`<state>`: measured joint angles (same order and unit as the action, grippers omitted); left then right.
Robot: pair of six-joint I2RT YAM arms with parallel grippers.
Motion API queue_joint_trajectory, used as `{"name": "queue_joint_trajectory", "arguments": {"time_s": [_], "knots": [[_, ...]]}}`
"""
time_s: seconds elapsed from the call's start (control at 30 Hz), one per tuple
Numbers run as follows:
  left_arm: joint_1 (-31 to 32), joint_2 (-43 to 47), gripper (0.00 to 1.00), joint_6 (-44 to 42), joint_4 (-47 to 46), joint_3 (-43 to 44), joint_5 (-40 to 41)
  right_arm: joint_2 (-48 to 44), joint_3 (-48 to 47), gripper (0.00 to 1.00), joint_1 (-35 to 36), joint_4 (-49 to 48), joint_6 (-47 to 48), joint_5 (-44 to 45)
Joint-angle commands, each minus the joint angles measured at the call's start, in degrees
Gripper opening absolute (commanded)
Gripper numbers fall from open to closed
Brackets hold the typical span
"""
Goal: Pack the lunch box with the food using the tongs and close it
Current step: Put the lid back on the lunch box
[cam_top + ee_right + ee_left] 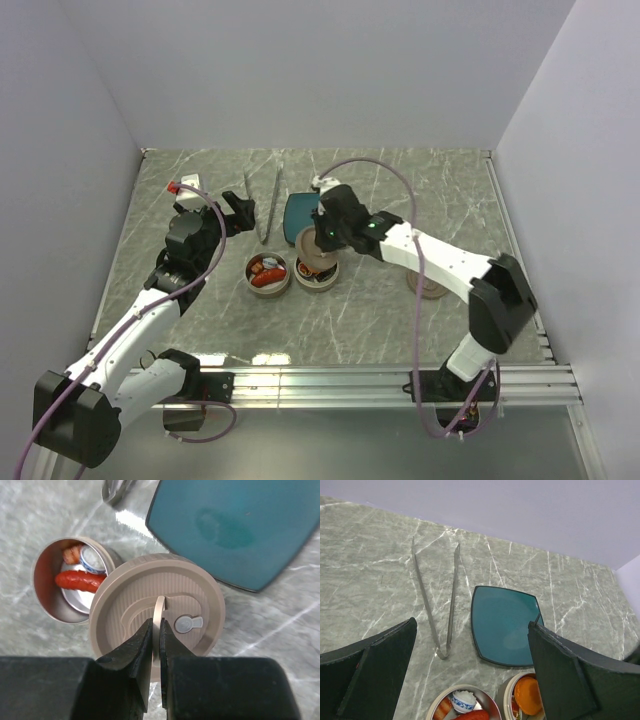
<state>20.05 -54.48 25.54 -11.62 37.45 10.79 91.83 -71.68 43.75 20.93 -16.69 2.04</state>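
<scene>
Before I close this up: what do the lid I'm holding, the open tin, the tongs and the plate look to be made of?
The lid, pinched by its handle in the right gripper, looks like matte tan plastic, judging by its moulded ribs. The open tin is shiny, reflective metal inside, with a tan outer shell. The tongs are thin grey metal, probably steel. The plate is glossy teal with soft highlights: glazed ceramic or plastic, can't tell.

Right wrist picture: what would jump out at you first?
The right gripper in the middle, its jaws pinched shut on the thin handle of the round brown lid. Just left of the lid, a silver-lined tin sits open with a red sausage inside. The teal plate fills the top right corner.
</scene>
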Motion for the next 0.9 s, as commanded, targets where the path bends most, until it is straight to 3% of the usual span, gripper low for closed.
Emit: {"name": "queue_joint_trajectory", "arguments": {"time_s": [0.0,0.33,0.87], "knots": [[-0.37,1.04,0.99,-1.02,-1.48,-0.01,-1.03,3.87,-4.87,0.0,1.95,4.55,1.92,1.11],[-0.63,1.13,0.99,-1.1,-1.39,-0.1,-1.38,6.52,-7.86,0.0,3.63,9.04,2.36,4.46],[-0.63,1.92,0.99,-1.02,-1.57,-0.54,-1.56,11.44,-10.58,0.0,4.24,8.87,2.98,2.26]]}}
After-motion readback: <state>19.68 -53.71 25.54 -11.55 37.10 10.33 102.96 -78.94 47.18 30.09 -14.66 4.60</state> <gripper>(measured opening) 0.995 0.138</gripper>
